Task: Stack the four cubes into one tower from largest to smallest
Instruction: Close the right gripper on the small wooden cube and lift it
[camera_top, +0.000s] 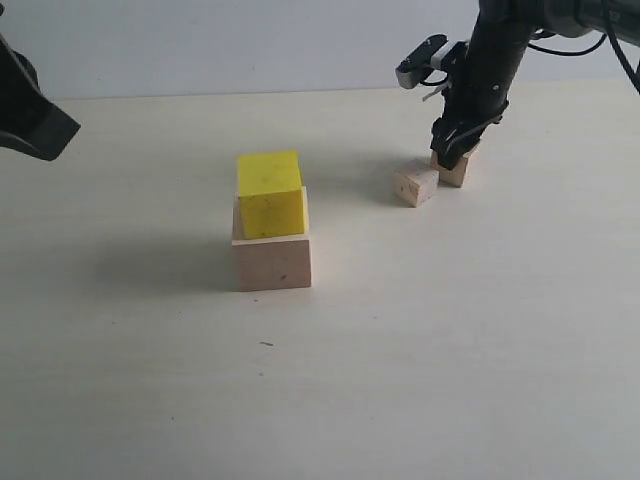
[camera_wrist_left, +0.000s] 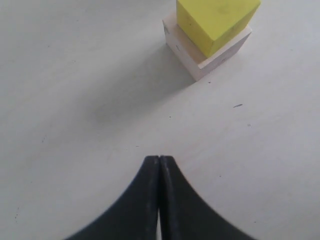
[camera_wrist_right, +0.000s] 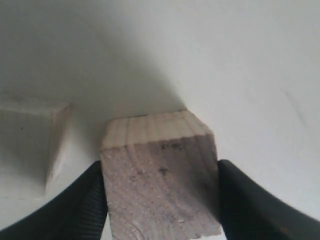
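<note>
Left claw (camera_wrist_left: 159, 160) is fully closed and holds nothing. In the middle, the yellow cube (camera_top: 269, 193) sits on the large pale cube (camera_top: 272, 262). Further right lies the loose small cube (camera_top: 416, 186). Just beside it, the right claw (camera_top: 455, 150) stands wide, its fingers touching both sides of the second small cube (camera_wrist_right: 160, 175) on the table (camera_top: 450, 350).

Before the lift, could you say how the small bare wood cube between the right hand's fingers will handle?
The small bare wood cube is probably rigid and light, being visibly solid wood. Its flat sides suit the right hand; rough grain likely resists slipping.

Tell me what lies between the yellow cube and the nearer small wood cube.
Only bare table between yellow cube and small wood cube, shown in exterior view.
</note>
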